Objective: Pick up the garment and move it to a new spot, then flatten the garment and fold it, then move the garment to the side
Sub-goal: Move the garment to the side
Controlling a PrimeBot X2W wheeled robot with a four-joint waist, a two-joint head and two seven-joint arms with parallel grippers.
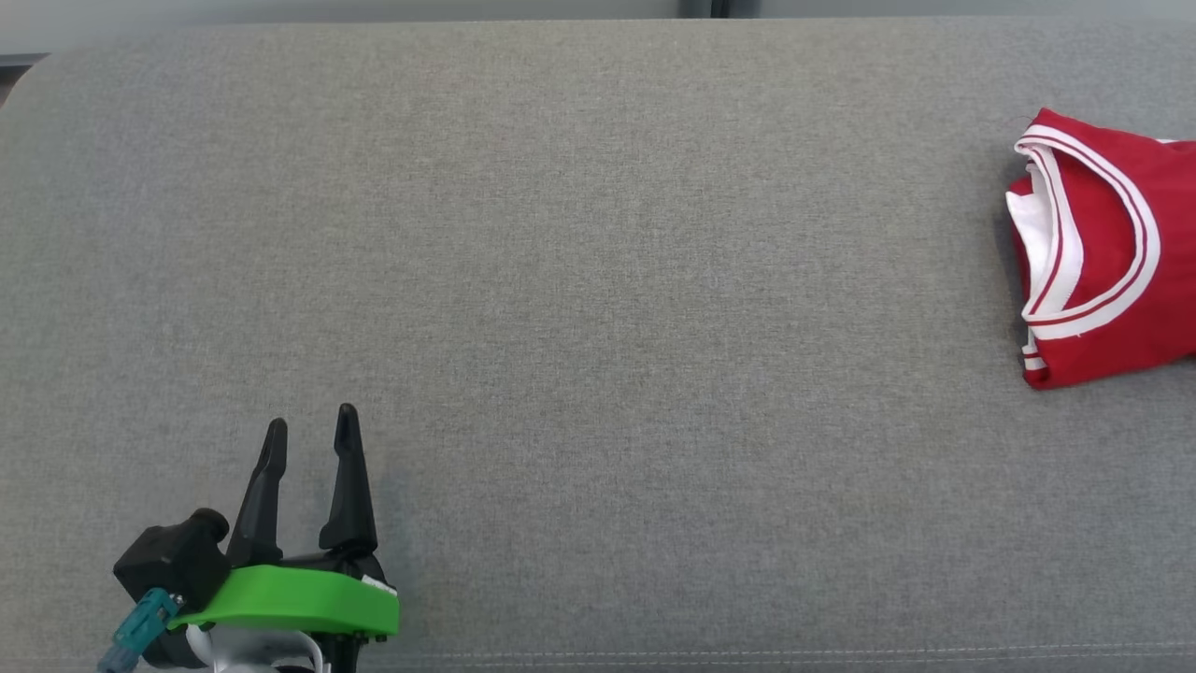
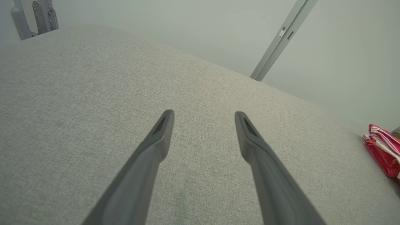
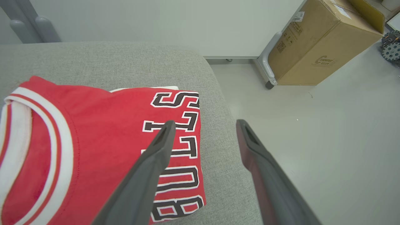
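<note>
The garment [image 1: 1107, 252], a red jersey with white trim, lies folded at the far right of the grey cushioned surface [image 1: 598, 280]. The right wrist view shows its black and white lettering [image 3: 178, 150] near the surface's right edge. My right gripper [image 3: 203, 125] is open above that edge, one finger over the garment [image 3: 93, 140], holding nothing. My left gripper [image 1: 310, 425] rests open and empty at the lower left, far from the garment [image 2: 382, 150]; its spread fingertips [image 2: 165, 120] hover over bare fabric.
Beyond the surface's right edge lies a pale floor [image 3: 328, 140] with a cardboard box [image 3: 318, 43] against the wall. A grey metal post [image 2: 281, 37] rises behind the surface, and a metal bracket [image 2: 37, 15] stands at its far corner.
</note>
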